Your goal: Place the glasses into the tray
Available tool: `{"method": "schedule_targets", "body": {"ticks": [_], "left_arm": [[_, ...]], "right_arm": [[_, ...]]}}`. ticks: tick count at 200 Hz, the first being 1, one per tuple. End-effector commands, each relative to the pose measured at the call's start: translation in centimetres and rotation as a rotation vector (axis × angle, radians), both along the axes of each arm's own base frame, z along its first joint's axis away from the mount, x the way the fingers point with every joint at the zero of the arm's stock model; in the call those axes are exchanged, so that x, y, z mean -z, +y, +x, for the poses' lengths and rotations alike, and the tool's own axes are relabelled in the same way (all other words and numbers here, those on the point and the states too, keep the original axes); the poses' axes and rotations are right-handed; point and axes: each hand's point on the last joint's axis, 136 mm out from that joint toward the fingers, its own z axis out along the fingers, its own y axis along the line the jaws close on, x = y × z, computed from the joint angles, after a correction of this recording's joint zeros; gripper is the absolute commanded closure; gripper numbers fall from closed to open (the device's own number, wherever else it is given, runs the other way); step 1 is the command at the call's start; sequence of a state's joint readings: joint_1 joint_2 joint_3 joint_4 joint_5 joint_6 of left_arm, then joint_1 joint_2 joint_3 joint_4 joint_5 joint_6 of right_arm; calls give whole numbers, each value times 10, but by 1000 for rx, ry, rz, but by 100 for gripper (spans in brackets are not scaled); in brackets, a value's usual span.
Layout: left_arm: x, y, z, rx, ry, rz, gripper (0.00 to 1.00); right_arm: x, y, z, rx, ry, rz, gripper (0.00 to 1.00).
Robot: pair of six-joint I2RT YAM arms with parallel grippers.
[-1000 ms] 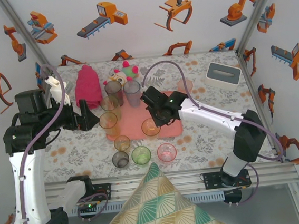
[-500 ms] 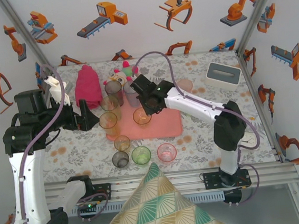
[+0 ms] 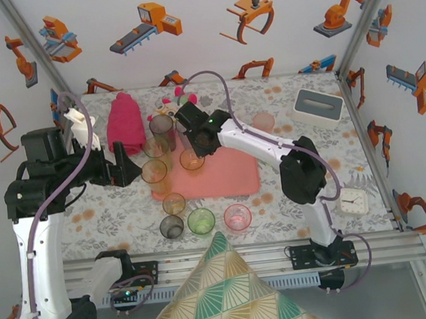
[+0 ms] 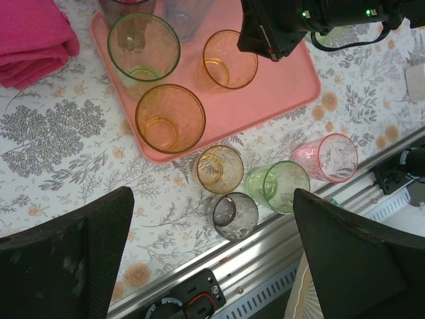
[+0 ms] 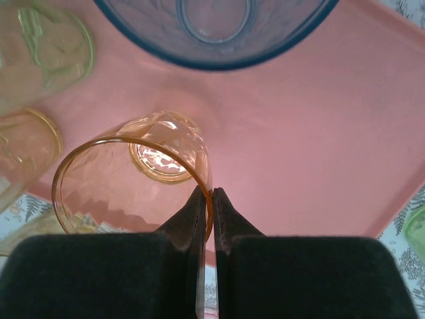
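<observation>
Our right claw [image 5: 211, 194] pinching the rim of an orange glass [image 5: 159, 159] over the tray [image 5: 319, 153], our left claw [image 4: 212, 199] spread wide above the worktop [image 4: 66, 146]

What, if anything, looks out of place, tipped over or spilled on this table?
Nothing looks spilled or toppled; the glasses stand upright. The one odd item is a patterned cushion poking over the near edge of the table, close to the green glass.

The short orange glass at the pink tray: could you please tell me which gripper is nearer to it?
Right. The right gripper is shut on the rim of the orange glass; the left gripper hangs open off the left edge of the tray, apart from it.
</observation>
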State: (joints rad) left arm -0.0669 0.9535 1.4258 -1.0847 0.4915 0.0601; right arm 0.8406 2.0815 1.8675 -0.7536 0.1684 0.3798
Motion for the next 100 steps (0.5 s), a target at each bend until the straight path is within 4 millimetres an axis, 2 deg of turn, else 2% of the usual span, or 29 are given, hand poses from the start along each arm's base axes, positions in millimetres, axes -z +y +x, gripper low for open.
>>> {"method": "schedule_targets", "body": {"ticks": [1,40,100], "left_arm": [[-11,-4,-2,21,-31,-10,3],[-12,-4,-2,21,-35,-13,3],[-13,-5,-2,23,-37,-19,3]], "right_arm": [[-14,13,13,-2,-37,53,92],[-10,21,20,6,-36,69,92],[0,22,24,18,-25,71,92]]}}
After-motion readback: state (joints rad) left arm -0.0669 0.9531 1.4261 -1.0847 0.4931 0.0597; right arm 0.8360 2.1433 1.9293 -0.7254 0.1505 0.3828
